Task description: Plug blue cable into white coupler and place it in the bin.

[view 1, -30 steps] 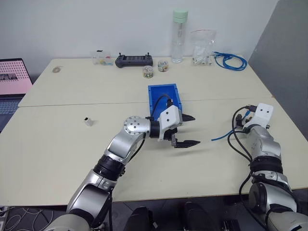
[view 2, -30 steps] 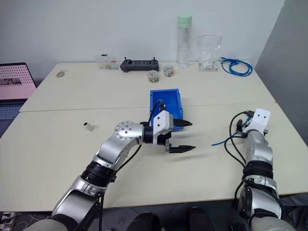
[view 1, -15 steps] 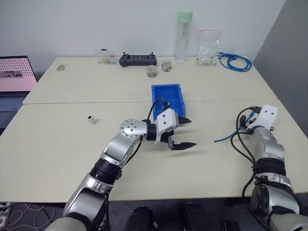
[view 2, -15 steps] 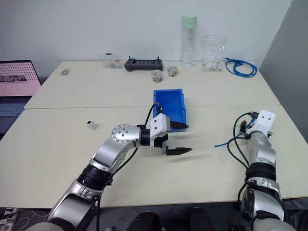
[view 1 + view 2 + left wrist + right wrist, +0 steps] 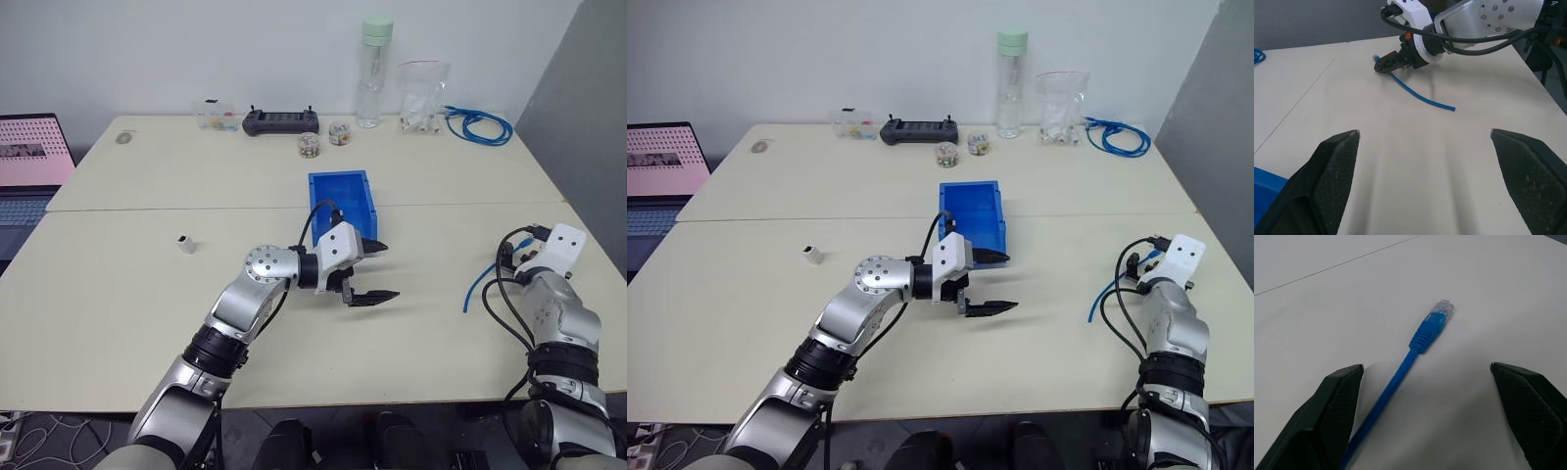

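So my left gripper (image 5: 375, 270) is hanging over the middle of the table (image 5: 118, 294), fingers spread wide with nothing between them, pointing across toward my right side. It sits just in front of the bin (image 5: 344, 199), which is the blue one standing open near the table's centre, and as far as I can make out it's empty.

My right gripper (image 5: 1425, 382) is out near the right edge of the table, fingers wide too and not gripping anything. The blue cable (image 5: 476, 289) lies flat on the table right there: from the right wrist view the strand runs out from between my fingers and ends in its clear plug (image 5: 1442, 309), which rests on the table a little beyond the fingertips. In the left wrist view the same strand (image 5: 1420, 97) curves away from my right gripper across the tabletop, its other end lying loose.

The white coupler (image 5: 183, 243) is well apart from all that, sitting alone on the left half of the table, nowhere near the cable or the bin.

Along the back edge there's a black controller (image 5: 278, 121), two small jars (image 5: 321, 140), a tall clear bottle with a green cap (image 5: 370, 70), a clear plastic bag (image 5: 418, 96) and a coiled bundle of blue cable (image 5: 477, 124). A laptop (image 5: 29, 162) sits off the table's left side
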Action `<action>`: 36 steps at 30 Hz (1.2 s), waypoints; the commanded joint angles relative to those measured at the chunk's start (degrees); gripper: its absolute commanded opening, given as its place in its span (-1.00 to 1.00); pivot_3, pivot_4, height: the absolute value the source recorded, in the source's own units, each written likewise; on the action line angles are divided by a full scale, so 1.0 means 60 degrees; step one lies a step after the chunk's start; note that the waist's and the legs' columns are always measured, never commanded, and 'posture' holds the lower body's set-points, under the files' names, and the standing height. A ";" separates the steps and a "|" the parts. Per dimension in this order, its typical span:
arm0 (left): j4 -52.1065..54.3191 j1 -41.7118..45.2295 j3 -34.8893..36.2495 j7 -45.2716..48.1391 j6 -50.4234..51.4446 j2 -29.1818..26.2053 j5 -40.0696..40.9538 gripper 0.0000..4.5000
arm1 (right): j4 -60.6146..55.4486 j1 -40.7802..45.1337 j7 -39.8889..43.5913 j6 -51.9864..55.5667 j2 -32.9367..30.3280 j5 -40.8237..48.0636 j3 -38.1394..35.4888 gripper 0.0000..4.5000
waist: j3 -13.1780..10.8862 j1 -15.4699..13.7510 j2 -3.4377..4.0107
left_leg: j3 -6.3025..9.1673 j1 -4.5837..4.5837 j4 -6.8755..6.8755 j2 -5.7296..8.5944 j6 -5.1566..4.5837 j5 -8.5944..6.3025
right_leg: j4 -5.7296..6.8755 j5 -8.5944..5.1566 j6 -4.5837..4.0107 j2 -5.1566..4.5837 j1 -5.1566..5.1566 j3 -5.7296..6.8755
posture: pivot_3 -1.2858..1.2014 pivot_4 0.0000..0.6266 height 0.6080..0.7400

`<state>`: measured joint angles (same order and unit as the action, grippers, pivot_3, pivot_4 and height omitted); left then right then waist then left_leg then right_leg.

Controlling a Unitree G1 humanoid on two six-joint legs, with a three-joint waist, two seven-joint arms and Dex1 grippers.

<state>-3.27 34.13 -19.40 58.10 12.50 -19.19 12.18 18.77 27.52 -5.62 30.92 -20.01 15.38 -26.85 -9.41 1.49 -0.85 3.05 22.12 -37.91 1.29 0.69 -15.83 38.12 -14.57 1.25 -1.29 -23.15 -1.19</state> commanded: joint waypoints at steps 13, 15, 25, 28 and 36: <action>0.0098 0.0216 0.0094 -0.0108 -0.0087 0.0131 -0.0162 1.00 | 0.0411 0.1039 -0.0974 0.0522 0.0502 -0.0258 0.0348 0.96 | -0.0002 0.0062 0.0004 | -0.0010 -0.0007 0.0005 -0.0004 0.0000 0.0000 | 0.0005 0.0000 0.0000 0.0006 -0.0006 0.0000 | 0.03 -0.52 1.00; 0.0178 0.0126 0.0053 -0.0047 -0.0080 0.0083 -0.0206 1.00 | 0.0948 0.1210 -0.1191 0.0422 0.0468 -0.0412 0.0373 0.96 | -0.0002 0.0054 0.0004 | -0.0010 -0.0006 0.0005 -0.0003 0.0000 0.0000 | 0.0004 0.0000 -0.0001 0.0006 -0.0006 0.0000 | 0.03 -0.52 1.00; 0.0408 -0.0046 0.0062 -0.0071 0.0078 0.0035 -0.0214 1.00 | 0.2205 0.1954 -0.2364 -0.0058 0.0658 -0.0525 0.0106 0.41 | 0.0000 0.0051 0.0000 | -0.0023 -0.0008 -0.0005 -0.0001 0.0000 0.0000 | 0.0002 0.0001 0.0000 0.0003 0.0000 -0.0004 | 0.03 -0.52 1.00; 0.0457 -0.0076 0.0093 -0.0067 0.0086 -0.0008 -0.0231 1.00 | 0.2130 0.2004 -0.2682 0.0036 0.0778 -0.0446 -0.0027 0.08 | 0.0000 0.0054 0.0000 | -0.0018 -0.0008 -0.0003 -0.0002 0.0000 0.0000 | 0.0004 0.0001 0.0000 0.0003 -0.0001 -0.0005 | 0.03 -0.52 1.00; 0.0370 -0.0004 0.0093 -0.0097 0.0132 0.0056 -0.0237 1.00 | 0.1939 0.1905 -0.2674 0.0148 0.0799 -0.0388 -0.0004 -0.73 | 0.0001 0.0065 0.0000 | -0.0019 -0.0010 0.0000 -0.0004 0.0000 0.0000 | 0.0004 0.0001 0.0000 0.0005 -0.0001 -0.0008 | 0.03 -0.52 1.00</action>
<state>-2.66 33.52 -19.42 57.97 13.42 -18.99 10.86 30.09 39.66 -22.09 30.60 -15.77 12.47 -26.90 -9.41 1.88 -0.85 2.94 22.06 -37.91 1.27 0.68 -15.83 38.14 -14.57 1.25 -1.26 -23.15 -1.23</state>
